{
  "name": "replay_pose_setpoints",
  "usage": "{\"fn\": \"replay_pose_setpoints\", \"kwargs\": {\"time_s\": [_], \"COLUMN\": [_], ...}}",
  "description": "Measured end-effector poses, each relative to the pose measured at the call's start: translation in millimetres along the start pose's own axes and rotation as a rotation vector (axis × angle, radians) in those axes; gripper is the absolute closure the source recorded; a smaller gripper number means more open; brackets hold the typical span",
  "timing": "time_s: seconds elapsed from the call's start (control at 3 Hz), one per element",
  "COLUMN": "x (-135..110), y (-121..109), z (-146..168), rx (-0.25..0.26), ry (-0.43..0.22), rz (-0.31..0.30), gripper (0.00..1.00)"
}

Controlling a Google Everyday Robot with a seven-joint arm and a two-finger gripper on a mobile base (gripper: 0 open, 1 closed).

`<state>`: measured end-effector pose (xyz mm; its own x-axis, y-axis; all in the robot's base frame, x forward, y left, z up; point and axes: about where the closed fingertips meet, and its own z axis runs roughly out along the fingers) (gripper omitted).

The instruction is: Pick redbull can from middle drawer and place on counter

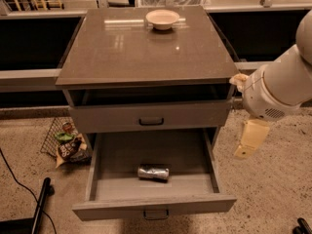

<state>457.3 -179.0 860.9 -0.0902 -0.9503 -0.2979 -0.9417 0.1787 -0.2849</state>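
Nearest the camera, the middle drawer [112, 207] is standing pulled open, and the redbull can [153, 172] is lying on its side on the drawer floor, its long axis running left to right. Rightward, outside the drawer and higher, the end effector [249, 141] is hanging downward; it is open. From it, the can is lying down and left. Beyond, the counter [136, 48] is carrying a cream bowl [163, 18].

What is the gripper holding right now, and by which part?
Nothing. The gripper hangs right of the drawer, apart from the can, which lies on its side inside it.
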Motion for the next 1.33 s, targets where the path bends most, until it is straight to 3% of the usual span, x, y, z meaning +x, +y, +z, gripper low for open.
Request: {"fn": "replay_pose_setpoints", "kwargs": {"time_s": [0.33, 0.67, 1.0, 1.33], "x": [0.0, 2.5, 11.0, 17.7], "y": [0.0, 4.1, 17.5, 29.1], "z": [0.1, 18.1, 66.8, 120.0], "rx": [0.000, -0.037, -0.081, -0.085], "ry": [0.000, -0.014, -0.059, -0.095], "rz": [0.000, 0.006, 0.029, 0.061], "gripper": [0.00, 0.00, 0.00, 0.00]}}
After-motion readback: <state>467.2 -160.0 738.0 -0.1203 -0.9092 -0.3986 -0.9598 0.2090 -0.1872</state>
